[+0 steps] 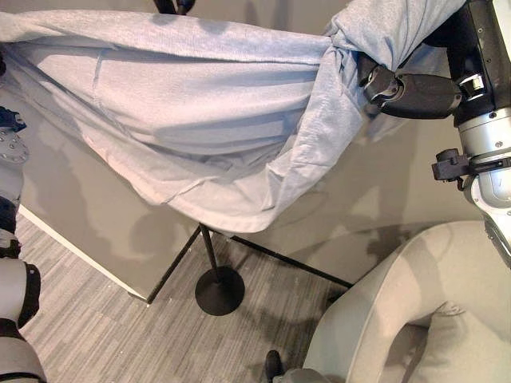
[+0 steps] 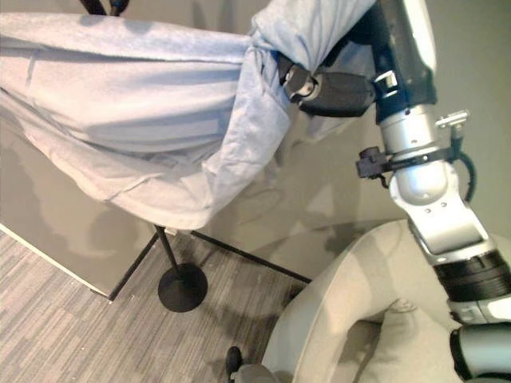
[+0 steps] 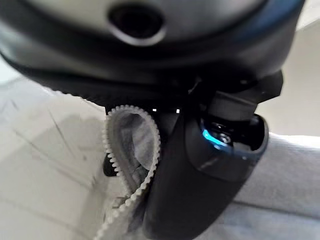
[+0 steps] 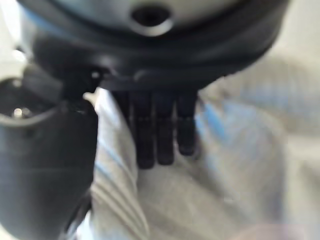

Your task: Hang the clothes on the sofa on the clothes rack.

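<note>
The beige sofa (image 1: 415, 311) curves across the lower right corner of the head views, a matching cushion (image 1: 463, 351) resting in its seat. Above it, the robot's right hand (image 1: 407, 92) is raised high, its fingers (image 4: 157, 132) curled into a bunched fold of a pale grey garment (image 1: 200, 120); the right wrist view shows those fingers pressed down into the cloth while the thumb closes against it from the side.

The garment is held off the sofa and stretched wide across the top of the scene, sagging in the middle into a long hanging fold. Its far end runs out toward the left edge of the head views. There the left hand (image 3: 210, 165) grips it: the left wrist view shows a loop of zipper (image 3: 132, 150) teeth and grey fabric pinched against the dark thumb, so that hand too is clenched on the cloth.

Below the sagging fabric stands the clothes rack (image 1: 215, 263), a thin black pole rising from a round black base (image 1: 219, 291) on the grey carpet floor (image 1: 96, 327). The pole's upper part disappears behind the garment, and whether the cloth touches the rack's top cannot be told. A small dark fitting (image 1: 174, 5) shows just above the garment at the top edge of the head views.

Behind the rack, a grey wall (image 1: 375, 199) meets the floor, with a black strip along its foot.
</note>
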You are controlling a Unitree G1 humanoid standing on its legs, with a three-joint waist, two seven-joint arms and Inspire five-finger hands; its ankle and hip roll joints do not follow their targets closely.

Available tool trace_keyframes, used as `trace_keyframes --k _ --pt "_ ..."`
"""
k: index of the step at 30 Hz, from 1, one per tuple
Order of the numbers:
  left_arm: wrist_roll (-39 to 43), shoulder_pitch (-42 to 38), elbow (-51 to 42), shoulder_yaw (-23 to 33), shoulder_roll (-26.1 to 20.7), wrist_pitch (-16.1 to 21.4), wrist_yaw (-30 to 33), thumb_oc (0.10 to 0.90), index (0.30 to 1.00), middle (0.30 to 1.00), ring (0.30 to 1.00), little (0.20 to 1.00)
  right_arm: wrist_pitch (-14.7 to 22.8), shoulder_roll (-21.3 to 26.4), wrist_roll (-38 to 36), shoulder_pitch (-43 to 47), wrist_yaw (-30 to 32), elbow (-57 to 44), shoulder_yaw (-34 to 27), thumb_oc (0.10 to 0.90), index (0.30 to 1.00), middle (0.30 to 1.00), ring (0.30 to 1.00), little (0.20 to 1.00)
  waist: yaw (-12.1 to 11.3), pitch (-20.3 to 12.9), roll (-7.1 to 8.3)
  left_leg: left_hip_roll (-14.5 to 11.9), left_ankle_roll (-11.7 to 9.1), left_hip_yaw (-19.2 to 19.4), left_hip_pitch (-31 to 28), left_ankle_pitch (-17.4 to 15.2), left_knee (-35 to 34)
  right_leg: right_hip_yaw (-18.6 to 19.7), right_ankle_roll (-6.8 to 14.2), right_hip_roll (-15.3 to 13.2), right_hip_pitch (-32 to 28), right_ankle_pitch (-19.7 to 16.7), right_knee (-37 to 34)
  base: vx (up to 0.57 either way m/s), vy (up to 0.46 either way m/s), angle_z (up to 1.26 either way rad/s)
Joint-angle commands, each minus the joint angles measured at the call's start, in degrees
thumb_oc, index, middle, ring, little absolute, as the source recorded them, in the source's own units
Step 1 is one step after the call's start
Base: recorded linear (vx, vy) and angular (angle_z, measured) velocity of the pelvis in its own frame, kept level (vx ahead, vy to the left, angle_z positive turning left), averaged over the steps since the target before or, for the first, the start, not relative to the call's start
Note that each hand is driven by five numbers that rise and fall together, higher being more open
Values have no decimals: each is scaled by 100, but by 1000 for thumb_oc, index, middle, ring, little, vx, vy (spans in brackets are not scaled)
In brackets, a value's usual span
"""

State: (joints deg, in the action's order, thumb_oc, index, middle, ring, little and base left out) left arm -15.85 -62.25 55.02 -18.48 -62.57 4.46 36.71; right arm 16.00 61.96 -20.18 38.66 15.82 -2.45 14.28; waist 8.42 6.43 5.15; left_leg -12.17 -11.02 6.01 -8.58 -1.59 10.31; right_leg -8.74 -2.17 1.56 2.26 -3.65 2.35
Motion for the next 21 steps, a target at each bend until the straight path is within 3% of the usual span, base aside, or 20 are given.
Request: trace_keyframes --k 1,2,4,8,11,14,19,21 --pt "215 317 483 -127 -1099 -155 191 400 300 300 300 300 565 269 -186 753 528 365 -464 400 300 300 300 300 -121 -971 -19 344 519 255 0 -149 829 257 608 -66 -403 153 -612 133 49 -18" --pt "269 460 718 -55 -1095 -194 153 400 300 300 300 300 591 281 -241 950 569 385 -336 400 300 300 300 300 -280 -872 114 457 698 315 328 -590 561 340 655 -210 -578 208 -666 83 57 -3" --pt "246 620 686 75 -1098 -223 156 400 300 300 300 300 599 252 -213 1026 582 362 -290 400 300 300 300 300 -363 -839 159 610 745 214 493 -639 363 409 674 -271 -587 218 -674 77 67 8" --pt "203 1006 823 150 -1357 -182 62 400 300 300 300 300 626 220 -395 1567 548 719 121 400 300 300 300 300 -686 -647 149 858 579 -426 1039 -108 -241 705 673 -272 -779 308 -662 109 108 -43" --pt "156 1032 1222 -49 -1452 -104 -91 400 300 300 300 300 561 244 -541 2041 427 1066 668 400 300 300 300 300 -714 -662 99 862 570 -481 927 -21 -553 758 711 -290 -812 314 -661 127 137 -30" --pt "188 983 1716 -295 -1324 -104 -306 400 300 300 300 300 352 245 -731 2721 187 1634 1559 400 300 300 300 300 -695 -819 2 829 605 -358 548 149 -1287 812 769 -325 -766 310 -685 134 199 -11" --pt "28 1034 1730 -430 -1123 -122 -426 400 300 300 300 300 216 287 -768 2779 38 1758 1746 400 300 300 300 300 -626 -870 -21 918 680 -173 401 141 -1522 861 865 -423 -688 315 -645 91 167 11" --pt "-226 1289 1585 -362 -802 -127 -460 400 300 300 300 300 207 237 -775 2355 -44 1450 1483 400 300 300 300 300 -586 -823 -23 983 756 -123 387 83 -1531 903 915 -492 -644 306 -592 58 168 7"
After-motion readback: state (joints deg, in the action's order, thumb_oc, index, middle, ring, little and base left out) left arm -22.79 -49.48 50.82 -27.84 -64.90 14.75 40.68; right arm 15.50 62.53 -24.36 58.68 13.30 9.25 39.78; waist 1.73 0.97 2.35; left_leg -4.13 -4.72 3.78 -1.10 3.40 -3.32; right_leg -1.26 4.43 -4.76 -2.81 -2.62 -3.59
